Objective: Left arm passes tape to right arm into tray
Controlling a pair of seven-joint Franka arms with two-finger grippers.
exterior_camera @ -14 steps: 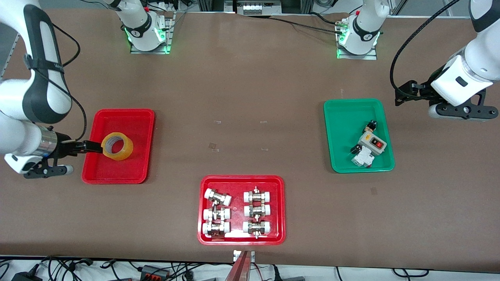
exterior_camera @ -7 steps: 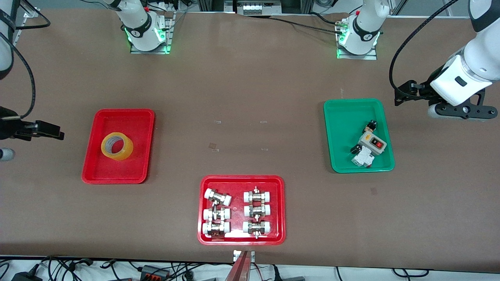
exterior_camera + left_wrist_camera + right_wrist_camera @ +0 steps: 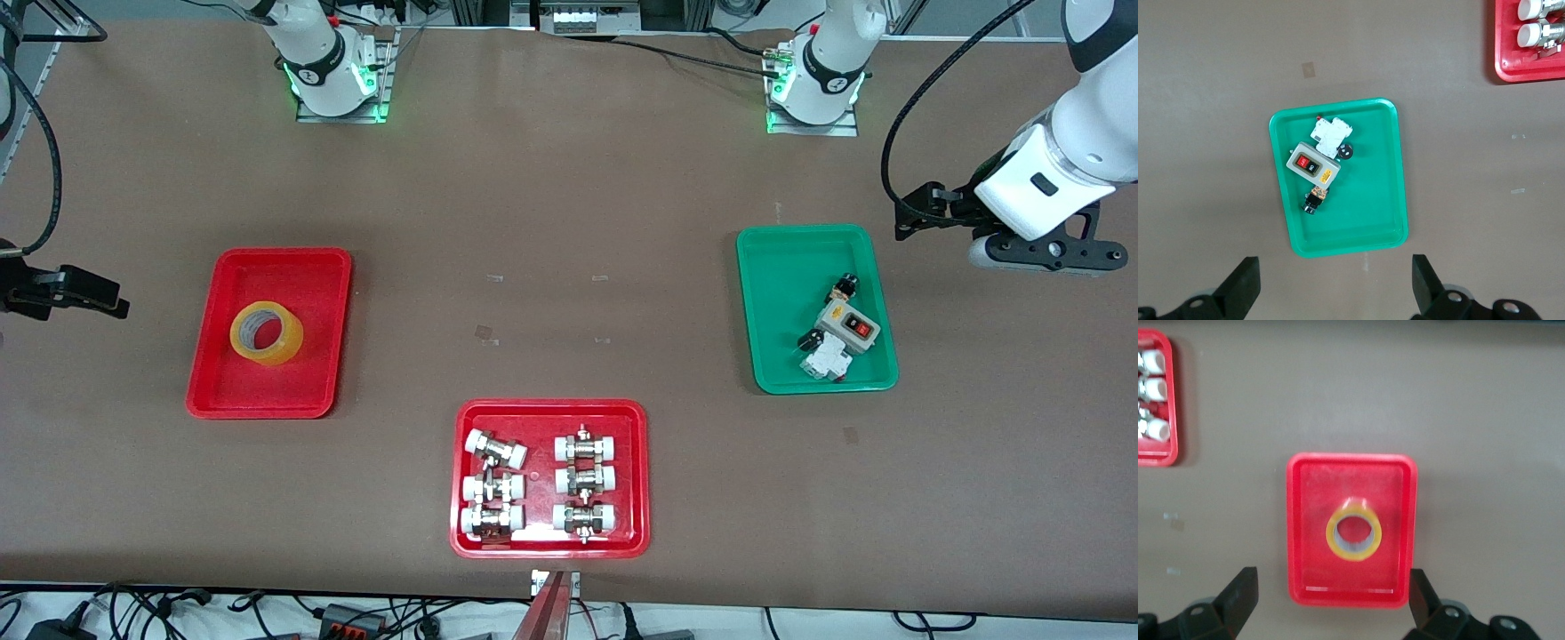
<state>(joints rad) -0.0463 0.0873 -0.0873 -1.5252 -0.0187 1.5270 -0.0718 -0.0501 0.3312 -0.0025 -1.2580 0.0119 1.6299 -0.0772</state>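
Tape (image 3: 266, 332): flat in tray (image 3: 222, 391), toward right arm's worktop end.
Right gripper (image 3: 1328, 603): wide open, empty, above tray.
Left gripper (image 3: 1335, 287): wide open, empty, above green tray (image 3: 773, 267).

Even bright overhead light; right wrist view slightly blurred

Robotics lab, 2 bolted-down arm bases (image 3: 333, 76), brown-covered table (image 3: 569, 196), cables (image 3: 178, 604) along table edge

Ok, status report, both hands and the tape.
Left hand open, above green tray. Right hand open, empty, over red tray. Tape flat in tray. Nothing in the way.
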